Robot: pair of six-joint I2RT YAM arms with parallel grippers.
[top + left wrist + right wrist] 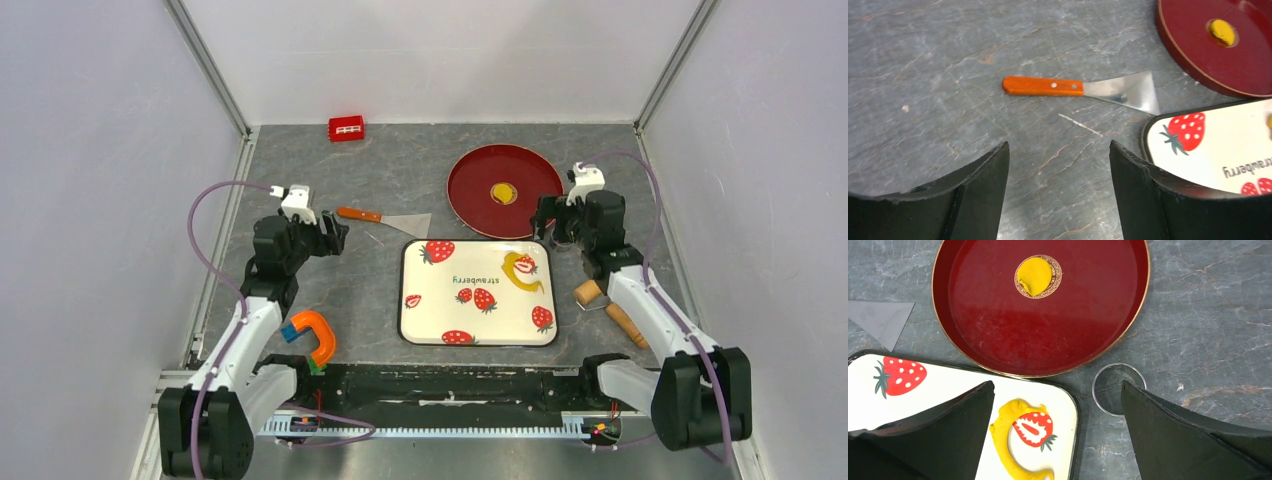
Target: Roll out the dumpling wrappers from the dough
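Note:
A small round yellow dumpling wrapper (pixel 503 192) lies in the middle of the red plate (pixel 470 190); it also shows in the right wrist view (pixel 1033 275) and the left wrist view (pixel 1222 31). A ragged curved strip of yellow dough (pixel 519 272) lies on the white strawberry tray (pixel 480 325), also in the right wrist view (pixel 1004 439). My right gripper (pixel 1058 412) is open and empty above the tray's far right corner. My left gripper (pixel 1058 172) is open and empty over bare table, near the orange-handled scraper (pixel 1083 90).
A clear round cutter ring (pixel 1118 388) lies on the table beside the tray. A wooden roller (pixel 610 308) lies right of the tray. An orange and blue curved tool (pixel 312 335) lies at the near left. A red block (pixel 347 128) sits at the back.

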